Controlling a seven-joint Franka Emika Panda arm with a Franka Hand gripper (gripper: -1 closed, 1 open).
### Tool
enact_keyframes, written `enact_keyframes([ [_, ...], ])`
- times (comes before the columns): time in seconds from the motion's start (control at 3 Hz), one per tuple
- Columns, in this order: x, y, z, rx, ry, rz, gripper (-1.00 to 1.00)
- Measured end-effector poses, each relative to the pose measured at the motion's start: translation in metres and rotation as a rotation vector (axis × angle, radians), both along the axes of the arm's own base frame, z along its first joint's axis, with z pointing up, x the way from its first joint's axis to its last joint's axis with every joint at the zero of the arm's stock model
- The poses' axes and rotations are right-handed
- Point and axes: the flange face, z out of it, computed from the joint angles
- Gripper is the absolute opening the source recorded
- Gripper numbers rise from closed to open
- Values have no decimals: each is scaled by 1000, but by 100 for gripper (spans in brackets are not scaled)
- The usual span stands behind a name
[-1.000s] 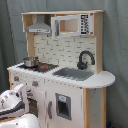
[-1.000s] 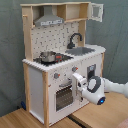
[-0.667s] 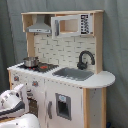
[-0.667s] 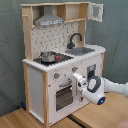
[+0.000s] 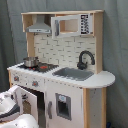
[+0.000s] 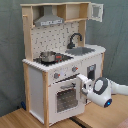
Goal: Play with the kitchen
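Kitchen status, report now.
Pincer at the oven door, finger state unclear. Kitchen upright, pot on stovetop. Nothing in the way.

matt white and pale wood kitchen [image 5: 70, 95] [image 6: 37, 85], shiny metal pot [image 5: 30, 62] [image 6: 48, 56]

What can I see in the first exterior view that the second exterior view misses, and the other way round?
Only the first exterior view shows the front of the microwave up top. Only the second exterior view shows the windowed oven door, the wooden floor, and more of the robot arm, reaching toward the kitchen front. Both show the grey hood, the pot on the stovetop, the sink and the black faucet.
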Motion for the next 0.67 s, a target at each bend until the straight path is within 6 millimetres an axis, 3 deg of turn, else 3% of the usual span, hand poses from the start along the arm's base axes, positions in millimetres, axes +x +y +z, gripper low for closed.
enact_keyframes([
  [0.67,-39,18,-2,48,-22,9,-100],
])
